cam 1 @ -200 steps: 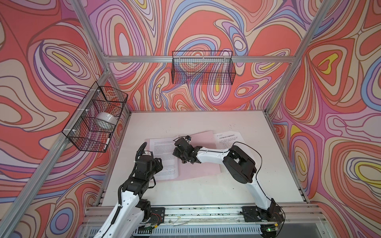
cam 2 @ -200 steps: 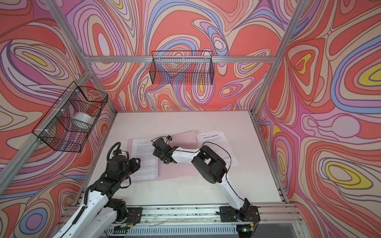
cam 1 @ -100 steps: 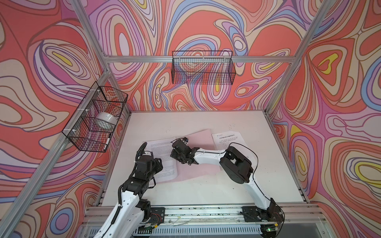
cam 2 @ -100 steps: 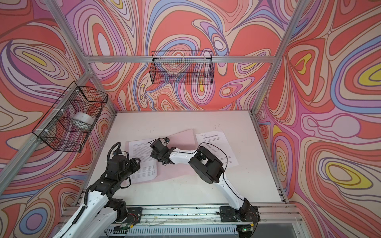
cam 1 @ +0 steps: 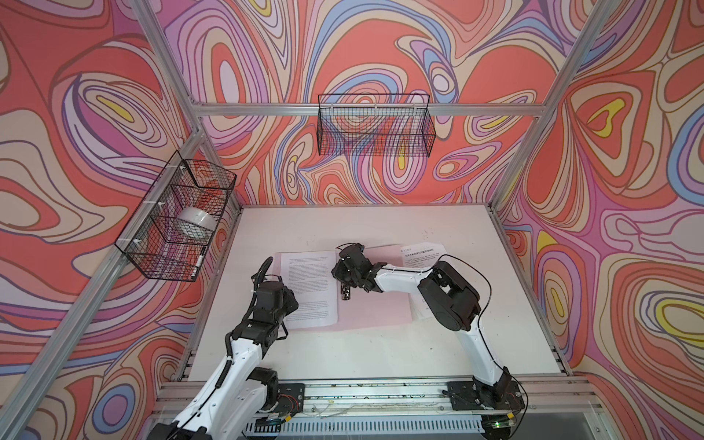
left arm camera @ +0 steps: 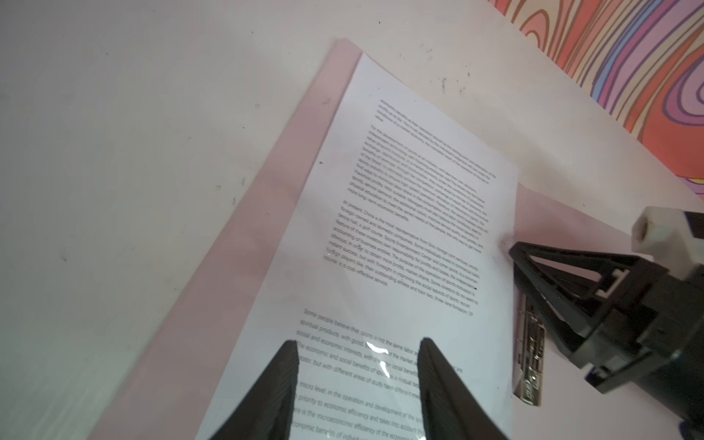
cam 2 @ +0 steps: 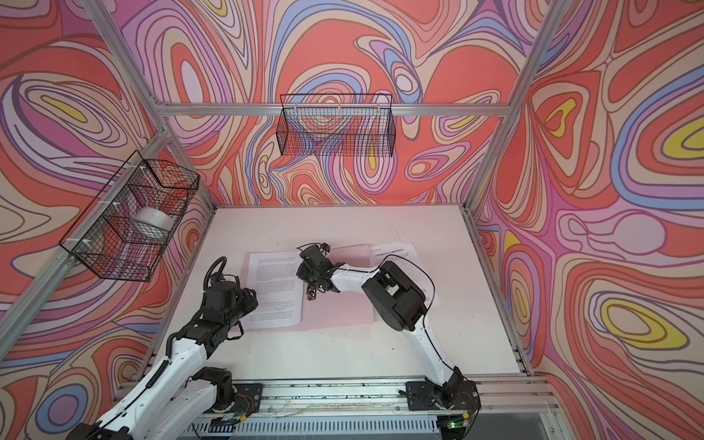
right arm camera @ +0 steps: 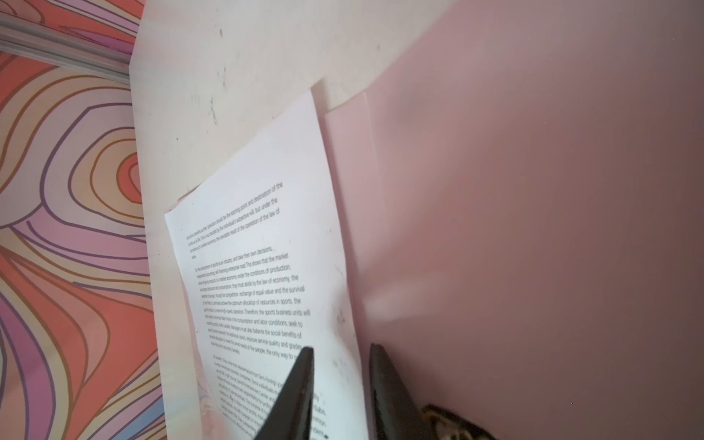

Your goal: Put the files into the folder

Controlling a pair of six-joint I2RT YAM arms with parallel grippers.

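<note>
On the white tabletop (cam 1: 343, 350), near ctr, the thin pale-pink rectangular folder (cam 1: 373, 308) lies open & flat, seen in both top views. A white paper sheet w/ dense black paragraphs (cam 1: 308, 282) lies flat on the folder's left half. Its right edge runs along the spine, and in the left wrist view a strip of pink shows past its left edge. The small metal clip (left arm camera: 529, 350) sits on the spine just beside that right edge, toward the robot's end. A second white sheet w/ a heading & list (cam 1: 419, 255) lies at the folder's right edge, partly hidden by the right arm; can't tell which overlaps which.

Left gripper (left arm camera: 358, 350): over the near end of the paragraph sheet, jaws apart, nothing btwn them, only the printed pg below.

Right gripper (right arm camera: 341, 354): reaches across to the spine, tips down at the sheet's right edge, past the clip. Jaws a little apart, one finger (right arm camera: 301, 381) over the text, the other over pink; no grip visible.

Walls: black wire basket (cam 1: 375, 129) on the back, another wire basket (cam 1: 152, 247) on the left side w/ a white bowl-shaped item (cam 1: 196, 219) inside.
</note>
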